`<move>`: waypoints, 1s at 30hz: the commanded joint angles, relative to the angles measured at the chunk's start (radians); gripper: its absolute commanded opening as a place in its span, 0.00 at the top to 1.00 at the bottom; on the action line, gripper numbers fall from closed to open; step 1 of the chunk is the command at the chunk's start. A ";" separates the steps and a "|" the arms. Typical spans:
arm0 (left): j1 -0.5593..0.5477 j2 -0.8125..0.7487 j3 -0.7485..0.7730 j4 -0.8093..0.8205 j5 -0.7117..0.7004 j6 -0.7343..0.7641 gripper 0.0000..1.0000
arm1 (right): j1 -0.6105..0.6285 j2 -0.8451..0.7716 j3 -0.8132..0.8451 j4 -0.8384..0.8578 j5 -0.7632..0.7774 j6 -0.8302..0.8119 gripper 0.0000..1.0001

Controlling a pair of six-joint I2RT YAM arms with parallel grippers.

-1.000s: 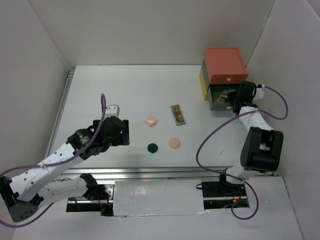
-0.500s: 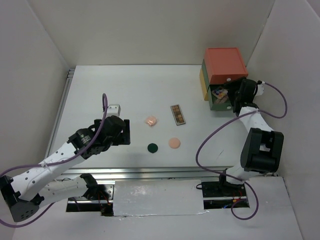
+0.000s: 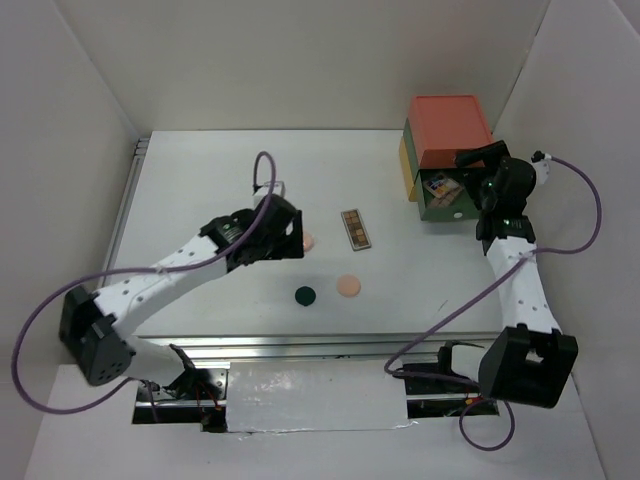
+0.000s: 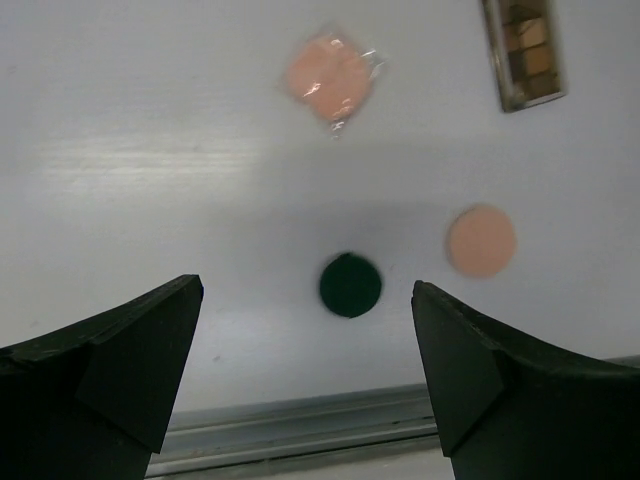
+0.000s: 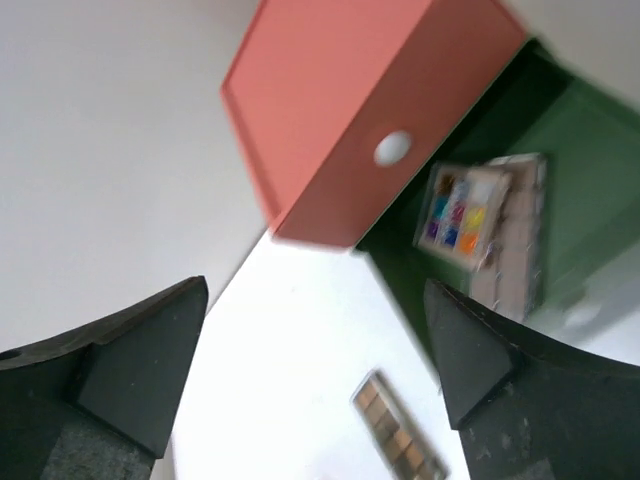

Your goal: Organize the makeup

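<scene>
The green drawer (image 3: 445, 207) of the stacked box stands pulled out. In it a square multicolour palette (image 3: 437, 185) (image 5: 465, 210) lies on a long brownish palette (image 5: 517, 262). My right gripper (image 3: 476, 172) (image 5: 315, 288) hangs open and empty just right of that drawer. On the table lie a second brown palette (image 3: 356, 228) (image 4: 523, 48) (image 5: 402, 432), a peach compact (image 3: 348, 286) (image 4: 481, 240), a dark-green compact (image 3: 305, 295) (image 4: 350, 285) and a wrapped pink compact (image 3: 308, 241) (image 4: 330, 75). My left gripper (image 3: 291, 237) (image 4: 306, 288) hovers open above these, partly covering the pink one from above.
The red drawer (image 3: 450, 128) (image 5: 360, 110) tops the box and is shut, with a yellow level (image 3: 406, 160) showing at its left. White walls close in the table on three sides. A metal rail (image 4: 300, 430) runs along the near edge.
My right gripper opened, left the multicolour palette in the green drawer and drew back upward. My left arm swung right and forward to above the pink compact.
</scene>
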 commanded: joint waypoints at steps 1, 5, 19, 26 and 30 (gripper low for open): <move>0.002 0.211 0.183 0.140 0.083 -0.018 0.01 | 0.063 -0.111 -0.013 -0.136 -0.057 -0.092 0.00; -0.002 0.519 0.464 0.078 0.106 -0.028 0.01 | 0.137 -0.239 -0.107 -0.214 -0.135 -0.169 0.00; -0.055 1.158 1.092 0.061 0.042 -0.147 0.01 | 0.194 -0.577 -0.248 -0.388 -0.296 -0.266 0.00; -0.051 1.244 1.158 -0.097 -0.070 -0.215 0.03 | 0.197 -0.663 -0.273 -0.369 -0.372 -0.229 0.00; -0.039 1.305 1.171 -0.120 -0.033 -0.215 0.14 | 0.197 -0.662 -0.265 -0.362 -0.393 -0.220 0.00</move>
